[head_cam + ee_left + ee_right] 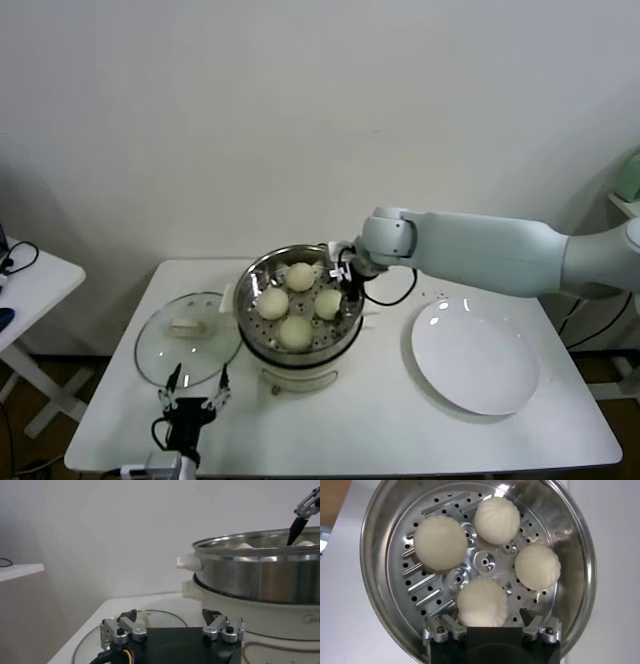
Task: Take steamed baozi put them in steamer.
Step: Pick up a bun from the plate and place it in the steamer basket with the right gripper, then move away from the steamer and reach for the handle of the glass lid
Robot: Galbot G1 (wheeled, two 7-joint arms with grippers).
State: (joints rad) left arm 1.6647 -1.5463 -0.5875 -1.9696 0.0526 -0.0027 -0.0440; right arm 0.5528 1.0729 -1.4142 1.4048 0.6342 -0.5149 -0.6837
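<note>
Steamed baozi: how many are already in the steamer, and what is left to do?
All four steamed baozi lie on the perforated tray inside the steamer. The white plate holds none. The right pincer stands open over the nearest bun, holding nothing. The left pincer waits open by the glass lid. Only pulling the right arm away looks left.

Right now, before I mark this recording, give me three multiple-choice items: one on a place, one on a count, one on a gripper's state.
1. Where does the glass lid lie?
A. on the steamer
B. on the table, on the steamer's left
C. on the plate

2. How many baozi are in the steamer?
A. two
B. three
C. four

3. How is the right gripper?
A. open around a baozi
B. shut on a baozi
C. parked off the table

Key: 1 B, the lid rests flat beside the pot. 2 C, four baozi sit on the tray. 3 A, its fingers flank the nearest bun, over the steamer.
</note>
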